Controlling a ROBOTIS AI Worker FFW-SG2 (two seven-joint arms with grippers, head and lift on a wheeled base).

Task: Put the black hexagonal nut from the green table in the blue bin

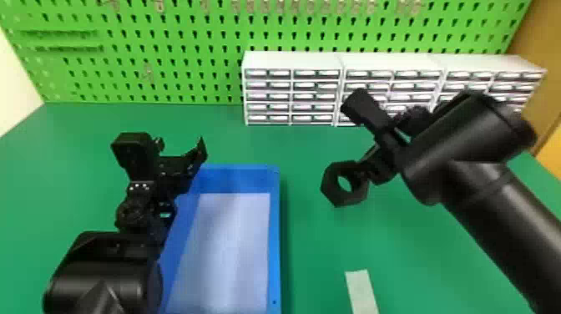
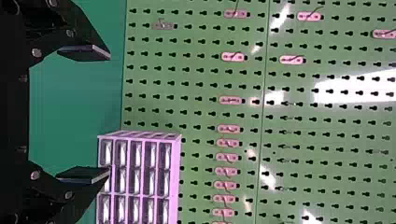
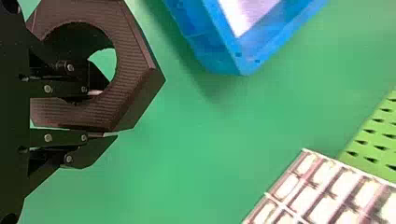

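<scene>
Green table [image 1: 309,250], with blue bin [image 1: 274,234] as reference.
Behind the bin: green pegboard [image 1: 188,62]; behind-right, drawer cabinets [image 1: 292,60], partly masked by the right arm [image 1: 509,217]. Right: pale strip [image 1: 361,288], cut off; black hexagonal nut [image 1: 329,183], its ring gripped between the right gripper's [image 1: 364,168] jaws. Far-left corner: left gripper [image 1: 181,160], jaws wide. Left arm [image 1: 104,271] obscures the left rim.

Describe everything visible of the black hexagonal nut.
The black hexagonal nut is thick, with a round central hole and finely lined faces, perhaps plastic. The right claw clamps its ring, one finger inside the hole, one outside, holding it above the green table, face toward the head camera, right of the blue bin.
</scene>
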